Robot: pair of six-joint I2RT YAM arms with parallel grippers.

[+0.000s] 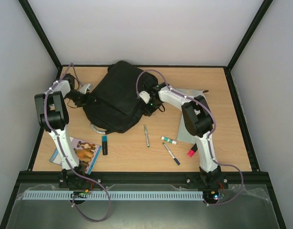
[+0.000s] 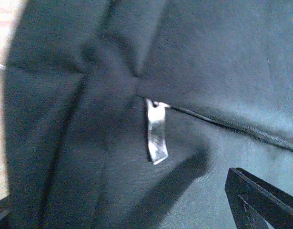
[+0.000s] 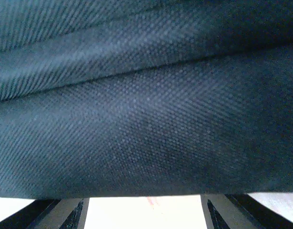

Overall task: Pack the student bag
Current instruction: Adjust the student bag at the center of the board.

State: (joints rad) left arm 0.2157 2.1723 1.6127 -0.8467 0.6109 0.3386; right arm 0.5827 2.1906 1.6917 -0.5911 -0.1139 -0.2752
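The student bag [image 1: 116,98], a large black fabric backpack, lies at the middle back of the table. My left gripper [image 1: 82,99] is at its left side. In the left wrist view the bag [image 2: 222,57] fills the frame. A silver zip pull [image 2: 157,134] hangs from the zip line between my open left gripper's [image 2: 117,198] fingers [image 2: 260,200], untouched. My right gripper [image 1: 147,103] presses into the bag's right edge. There the black fabric [image 3: 146,109] covers its fingertips; only the finger bases [image 3: 227,210] show, set apart over the table.
In front of the bag lie a picture book [image 1: 78,151], a blue highlighter [image 1: 104,144], a green pen [image 1: 146,136], a green-capped marker [image 1: 168,140], a dark pen [image 1: 171,154] and a pink highlighter [image 1: 191,152]. A grey sheet [image 1: 183,130] lies under the right arm.
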